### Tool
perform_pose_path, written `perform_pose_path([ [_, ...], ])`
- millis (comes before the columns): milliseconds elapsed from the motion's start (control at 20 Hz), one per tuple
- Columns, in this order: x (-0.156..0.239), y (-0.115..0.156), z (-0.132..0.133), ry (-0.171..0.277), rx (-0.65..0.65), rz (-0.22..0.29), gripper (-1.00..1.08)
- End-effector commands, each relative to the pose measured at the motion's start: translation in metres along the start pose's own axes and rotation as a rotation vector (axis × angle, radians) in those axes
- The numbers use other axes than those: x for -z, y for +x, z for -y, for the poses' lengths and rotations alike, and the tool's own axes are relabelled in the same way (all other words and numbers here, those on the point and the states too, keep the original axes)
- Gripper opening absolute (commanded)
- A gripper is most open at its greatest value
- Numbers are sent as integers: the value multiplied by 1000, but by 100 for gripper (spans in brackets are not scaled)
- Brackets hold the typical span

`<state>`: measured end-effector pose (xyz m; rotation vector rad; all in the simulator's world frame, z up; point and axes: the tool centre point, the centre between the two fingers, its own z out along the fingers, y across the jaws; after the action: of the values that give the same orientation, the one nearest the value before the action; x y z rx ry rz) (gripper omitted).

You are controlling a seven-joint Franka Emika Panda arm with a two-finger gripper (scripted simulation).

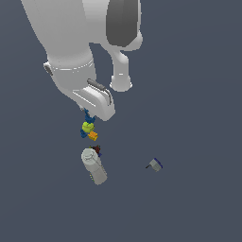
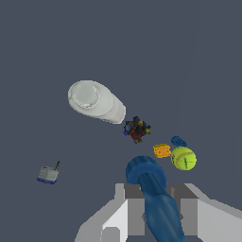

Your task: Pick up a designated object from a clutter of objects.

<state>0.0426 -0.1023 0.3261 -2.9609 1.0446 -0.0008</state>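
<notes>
The gripper [image 2: 154, 190] is clenched on the designated object, a blue piece [image 2: 151, 179]. Its two grey fingers [image 2: 133, 208] stand on either side of the piece and appear to touch it. No gap shows.

**Key relation.** The blue piece lies between the fingers. Its long axis runs outward from the wrist and ends in a rounded knob. In the exterior view it hangs just under the gripper, directly above the lime-green ball [image 1: 88, 126]. Whether it touches the ball cannot be told. A straight lift is judged to clear the clutter.

**Clutter on the bench [image 1: 198, 203].**
- Ball: smooth, round, with a seam line.
- Orange block [image 1: 93, 136]: small, studded, just beside the ball.
- Second blue piece [image 2: 178, 141]: tiny, beside the ball.
- Dark multicoloured lump [image 2: 137, 129]: knobby, near the bottle.
- White bottle [image 1: 93, 165]: cylindrical, matte, standing upright, nearer than the ball.
- Grey piece with a blue edge [image 1: 154, 164]: well apart, toward the exterior view's right.
</notes>
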Motion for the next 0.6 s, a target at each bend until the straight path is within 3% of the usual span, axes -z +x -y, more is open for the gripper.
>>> perform_pose_path([
  [0, 16, 15, -11, -1, 2, 1, -100],
  [550, 52, 50, -33, -2, 2, 0, -100],
])
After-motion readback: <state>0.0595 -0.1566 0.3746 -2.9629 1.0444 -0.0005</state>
